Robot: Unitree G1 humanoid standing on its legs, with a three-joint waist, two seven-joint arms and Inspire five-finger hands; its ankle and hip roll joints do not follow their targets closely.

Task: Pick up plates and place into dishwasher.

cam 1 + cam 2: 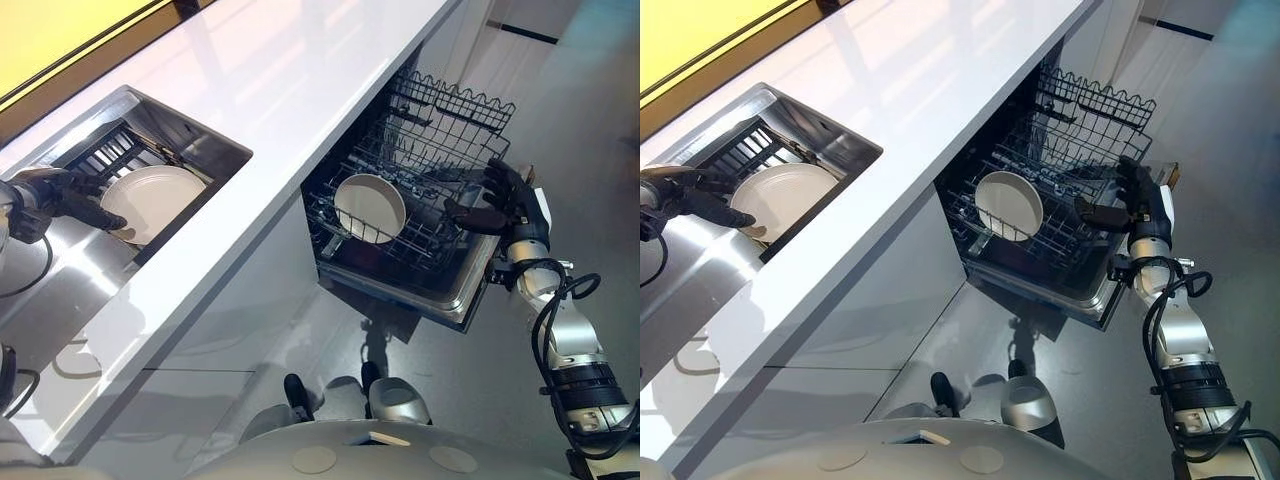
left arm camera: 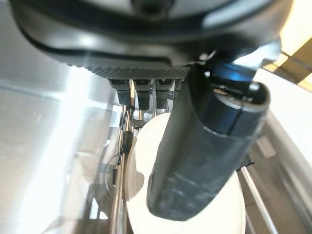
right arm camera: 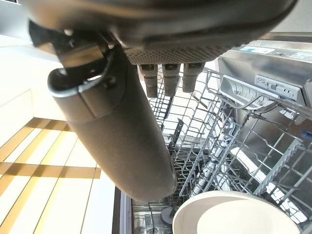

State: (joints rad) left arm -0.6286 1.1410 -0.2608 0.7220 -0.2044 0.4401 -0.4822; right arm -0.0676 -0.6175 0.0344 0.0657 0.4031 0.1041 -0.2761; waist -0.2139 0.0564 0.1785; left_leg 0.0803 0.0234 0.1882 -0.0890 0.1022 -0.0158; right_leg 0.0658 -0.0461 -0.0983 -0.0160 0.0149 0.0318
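Note:
A white plate (image 1: 155, 200) lies tilted in the steel sink (image 1: 215, 150), leaning by a dark rack (image 1: 105, 152). My left hand (image 1: 55, 193) reaches in from the left at the plate's rim. Its thumb (image 2: 195, 161) lies across the plate (image 2: 229, 204) and its fingers (image 2: 141, 92) run straight past the edge, so the hand is open. A second white plate (image 1: 370, 208) stands on edge in the pulled-out lower dishwasher rack (image 1: 430, 245). My right hand (image 1: 508, 198) hovers open over that rack's right side, apart from that plate (image 3: 239, 214).
A long white countertop (image 1: 300, 90) runs between the sink and the dishwasher below it. Only the lower wire rack is pulled out. Grey floor (image 1: 590, 120) lies to the right of the dishwasher.

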